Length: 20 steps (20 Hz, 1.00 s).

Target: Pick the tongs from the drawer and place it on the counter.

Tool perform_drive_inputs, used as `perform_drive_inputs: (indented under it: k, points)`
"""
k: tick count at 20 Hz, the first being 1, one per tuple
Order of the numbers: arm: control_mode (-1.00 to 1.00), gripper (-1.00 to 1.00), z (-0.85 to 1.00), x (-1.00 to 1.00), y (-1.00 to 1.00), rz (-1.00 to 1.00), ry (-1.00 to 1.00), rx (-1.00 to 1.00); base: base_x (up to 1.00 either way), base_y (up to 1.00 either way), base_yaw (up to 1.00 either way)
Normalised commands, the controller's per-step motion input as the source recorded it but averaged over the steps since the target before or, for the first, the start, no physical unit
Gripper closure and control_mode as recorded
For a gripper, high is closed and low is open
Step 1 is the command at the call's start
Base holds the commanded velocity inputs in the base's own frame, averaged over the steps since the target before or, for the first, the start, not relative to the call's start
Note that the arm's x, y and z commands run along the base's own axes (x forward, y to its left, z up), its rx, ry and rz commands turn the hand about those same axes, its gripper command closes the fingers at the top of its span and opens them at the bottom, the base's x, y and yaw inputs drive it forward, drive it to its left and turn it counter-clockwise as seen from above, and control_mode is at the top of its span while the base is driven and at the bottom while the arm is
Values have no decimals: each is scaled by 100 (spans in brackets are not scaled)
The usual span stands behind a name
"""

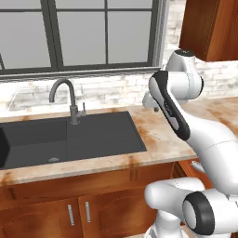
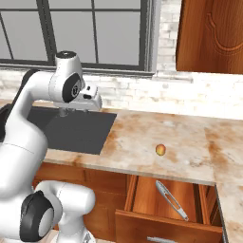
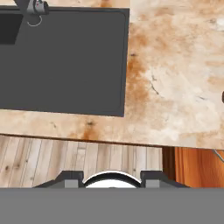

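- Drawer [image 2: 161,199] pulled open below counter [image 2: 156,137]; tongs [image 2: 172,200] lie diagonal inside.
- Fruit [image 2: 161,150] on counter above drawer.
- Claw [image 2: 90,102] high by sink [image 2: 76,128], holds nothing; opening: cannot tell.

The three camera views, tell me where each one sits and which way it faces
Left base view: behind the arm to its left, looking forward and down at the sink, faucet and counter; the white arm rises at lower right.
Right base view: behind the arm to its right, facing the counter, a small fruit, and the open drawer holding the tongs; the arm rises at left.
Hand view: on the hand, looking down on sink, counter edge and floor.
All share the sink and counter.
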Motion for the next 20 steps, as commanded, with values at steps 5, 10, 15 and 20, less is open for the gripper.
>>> perform_drive_inputs:
  k: [5,10,15,20]
  points:
    - [-100,-100,-1,-18,-41,-9,0,0,0,0,0]
    - [-100,-100,-18,-12,-91,-15,13,0,0,0,0]
    - [-100,-100,-50,-30,-93,-12,32,0,0,0,0]
    - [-100,-100,-65,-52,-83,-7,28,0,0,0,0]
